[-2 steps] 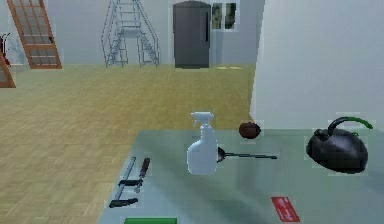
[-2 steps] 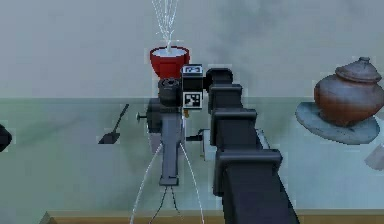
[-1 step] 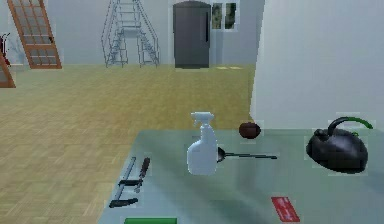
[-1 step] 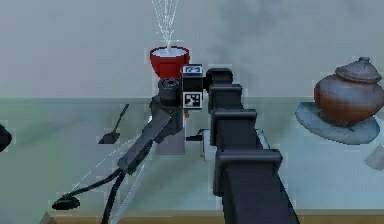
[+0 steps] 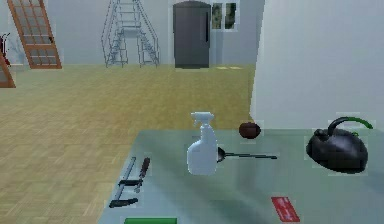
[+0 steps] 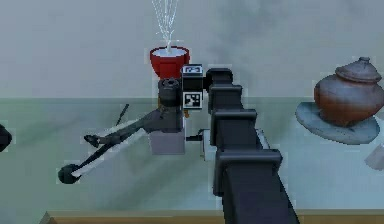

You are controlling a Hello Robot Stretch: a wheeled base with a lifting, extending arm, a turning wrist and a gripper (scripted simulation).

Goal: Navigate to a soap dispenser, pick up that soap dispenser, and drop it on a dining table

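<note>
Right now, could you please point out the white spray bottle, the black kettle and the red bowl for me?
white spray bottle (image 5: pixel 203 156), forward view, on its body.
black kettle (image 5: pixel 338 152), forward view, on its belly.
red bowl (image 6: pixel 169 64), arm side view, on its outer wall.

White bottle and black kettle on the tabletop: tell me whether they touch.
Apart. The forward view shows the white bottle standing well to the left of the black kettle, with a plain stretch of tabletop between them.

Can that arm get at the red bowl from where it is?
Probably: the red bowl seems just beyond the arm, nothing between, but the gripper points aside and would need turning.
</note>
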